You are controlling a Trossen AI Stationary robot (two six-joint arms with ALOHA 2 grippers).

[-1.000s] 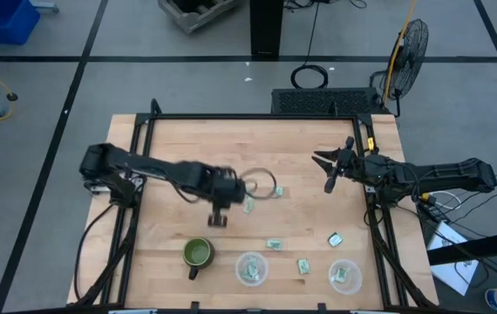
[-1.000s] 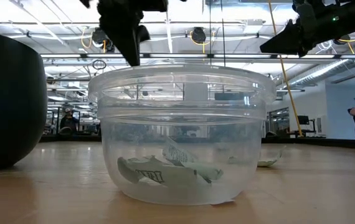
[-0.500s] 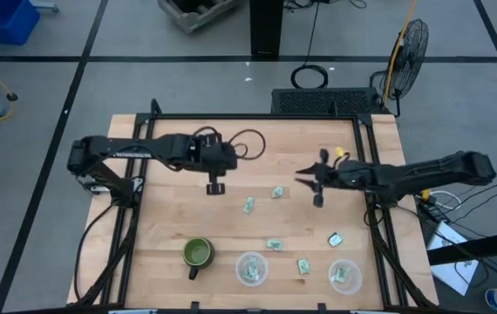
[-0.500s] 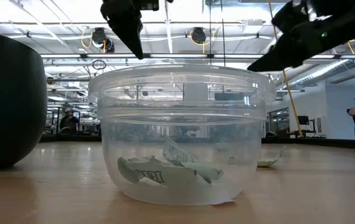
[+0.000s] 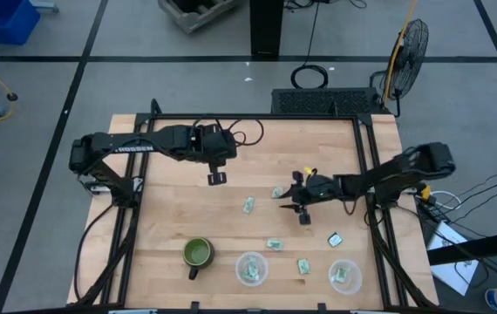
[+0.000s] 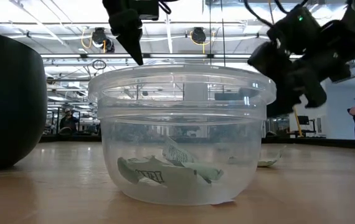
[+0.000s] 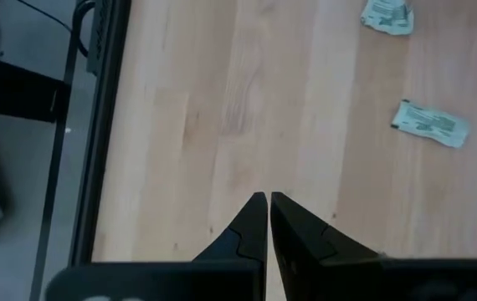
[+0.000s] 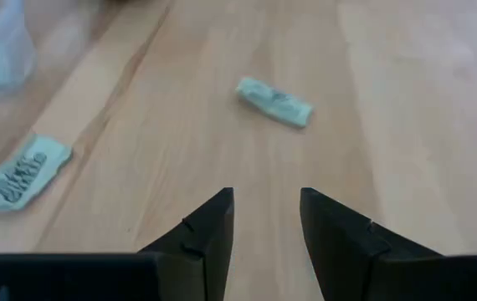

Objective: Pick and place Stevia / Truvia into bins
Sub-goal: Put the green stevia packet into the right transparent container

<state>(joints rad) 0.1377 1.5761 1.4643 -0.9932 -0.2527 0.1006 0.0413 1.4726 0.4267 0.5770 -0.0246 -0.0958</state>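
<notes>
Five pale green and white packets lie flat on the wooden table: [image 5: 248, 205], [image 5: 277, 192], [image 5: 275, 244], [image 5: 303, 266], [image 5: 336, 238]. Two clear cups [image 5: 251, 269] [image 5: 345, 276] stand near the near edge, and the low view shows packets [image 6: 165, 169] inside one cup [image 6: 180, 134]. My right gripper [image 5: 298, 206] [image 8: 265, 199] is open over the table's middle, pointing toward the table's left at a packet [image 8: 274, 102] and touching nothing. My left gripper [image 5: 216, 177] [image 7: 268, 199] is shut and empty, above bare wood left of the middle.
A dark green mug [image 5: 198, 254] [image 6: 9, 99] stands left of the cups. Black rails [image 5: 131, 227] run along the table's left and right sides. Two packets lie between the two grippers, and bare wood lies toward the far edge.
My left gripper has drawn back from near the middle packets toward the far edge. My right gripper has swung from the right side toward the table's middle and nearer, coming lower over the packets. The packets and cups have stayed put.
</notes>
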